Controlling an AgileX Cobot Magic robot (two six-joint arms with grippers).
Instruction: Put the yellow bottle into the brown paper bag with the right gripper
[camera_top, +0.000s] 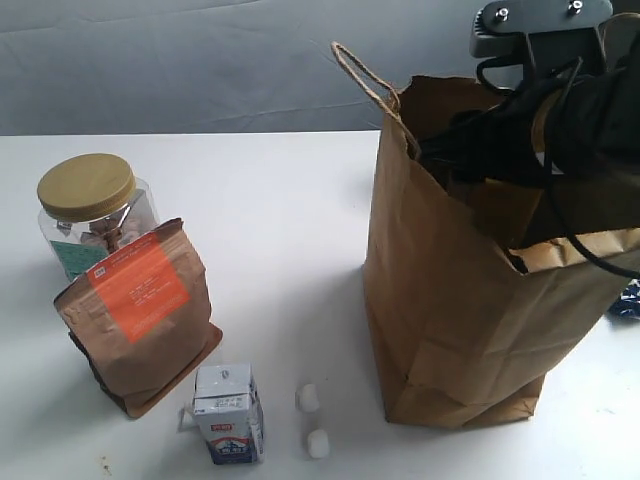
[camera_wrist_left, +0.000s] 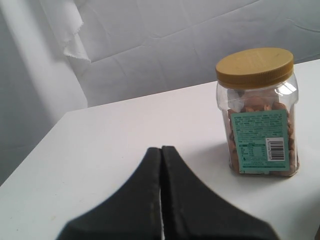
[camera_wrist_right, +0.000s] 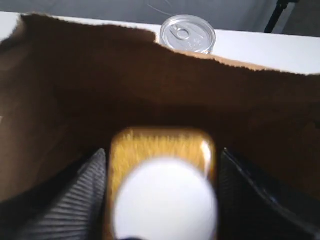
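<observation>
The brown paper bag stands upright on the right of the white table. My right arm reaches down into its open mouth, so the fingers are hidden in the exterior view. In the right wrist view the right gripper is inside the bag, its black ribbed fingers flanking the yellow bottle. The bottle's white cap is blurred, close to the camera. The left gripper is shut and empty, well above the table near the jar.
A gold-lidded jar and a small brown pouch with an orange label stand at the left. A small milk carton and two small white items lie at the front. A silver can stands behind the bag.
</observation>
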